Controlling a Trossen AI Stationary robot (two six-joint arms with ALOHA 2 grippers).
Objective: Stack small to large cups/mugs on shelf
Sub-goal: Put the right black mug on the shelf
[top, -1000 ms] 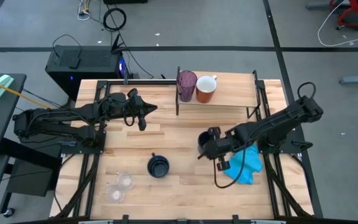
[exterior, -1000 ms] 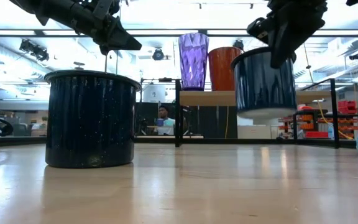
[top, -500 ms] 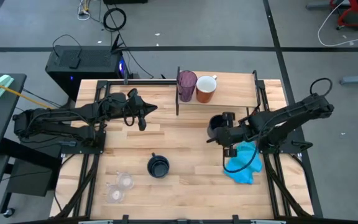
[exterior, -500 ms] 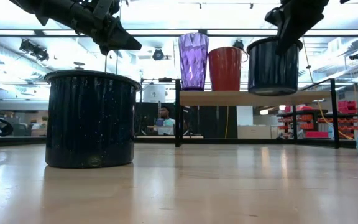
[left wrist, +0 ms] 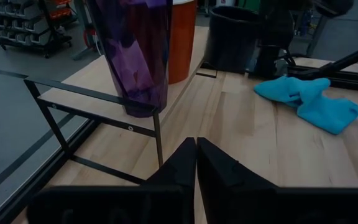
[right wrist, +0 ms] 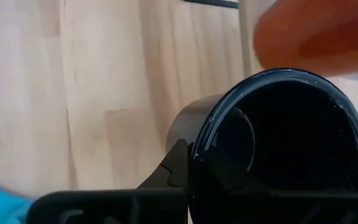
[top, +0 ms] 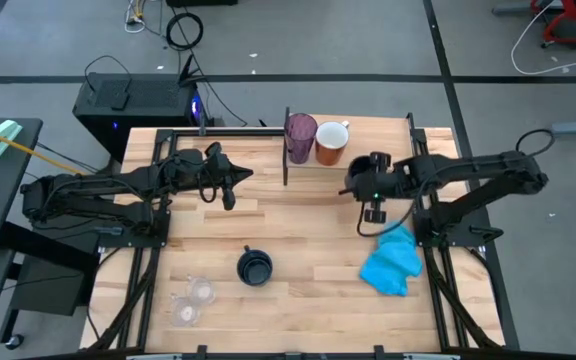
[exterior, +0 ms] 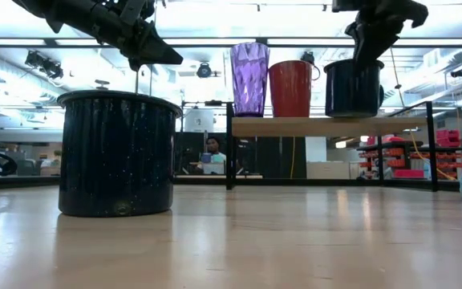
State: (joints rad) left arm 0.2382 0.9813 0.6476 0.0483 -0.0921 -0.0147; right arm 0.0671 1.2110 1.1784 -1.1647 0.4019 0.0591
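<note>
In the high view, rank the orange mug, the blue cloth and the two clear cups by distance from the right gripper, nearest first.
From the right gripper:
1. Orange mug, on the shelf beside it.
2. Blue cloth, on the tabletop's right side.
3. Clear cups, at the front left corner.

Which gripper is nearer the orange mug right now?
Right. The right gripper, holding a navy mug, is just beside the orange mug; the left gripper hangs farther off.

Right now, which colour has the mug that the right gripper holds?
Dark navy mug, pinched at its rim by the right gripper; the low view shows it best.
</note>
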